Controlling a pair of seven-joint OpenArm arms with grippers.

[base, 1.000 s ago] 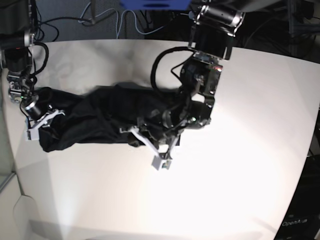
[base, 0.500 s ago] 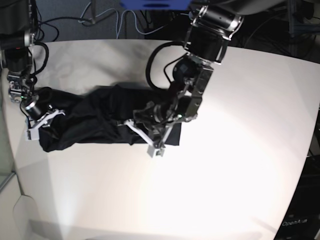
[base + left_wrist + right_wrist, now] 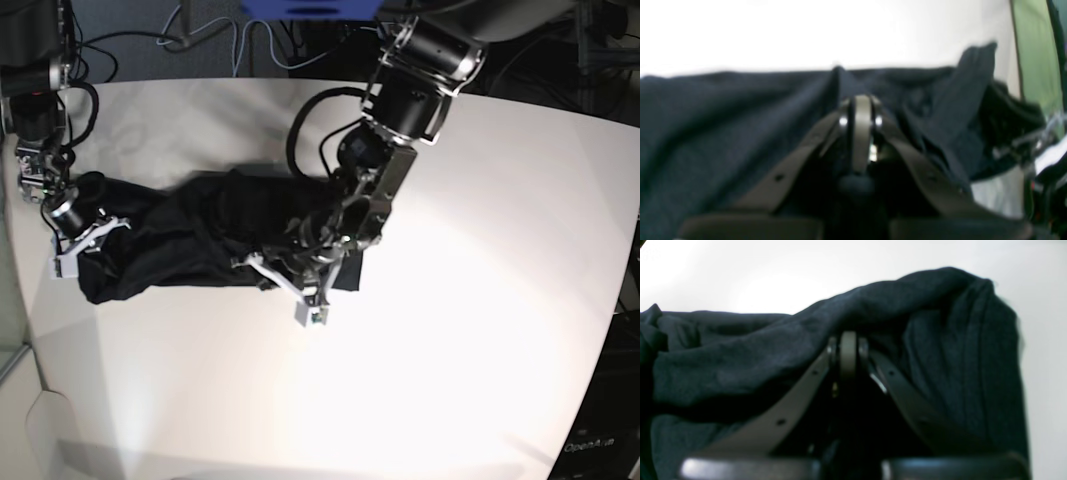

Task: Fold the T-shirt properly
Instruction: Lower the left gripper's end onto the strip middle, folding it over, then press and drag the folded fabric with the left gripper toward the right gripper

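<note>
T-shirt [image 3: 200,245] pinched in the closed right hand only

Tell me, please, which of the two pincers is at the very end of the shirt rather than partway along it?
The right pincer, shut at the T-shirt's far end by the table edge; the left pincer is empty above the shirt.

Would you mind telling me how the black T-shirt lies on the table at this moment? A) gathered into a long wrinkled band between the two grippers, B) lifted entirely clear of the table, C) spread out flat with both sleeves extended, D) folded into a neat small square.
A: in the base view the T-shirt stretches as a rumpled strip across the table, from the right gripper to the left gripper.
</note>
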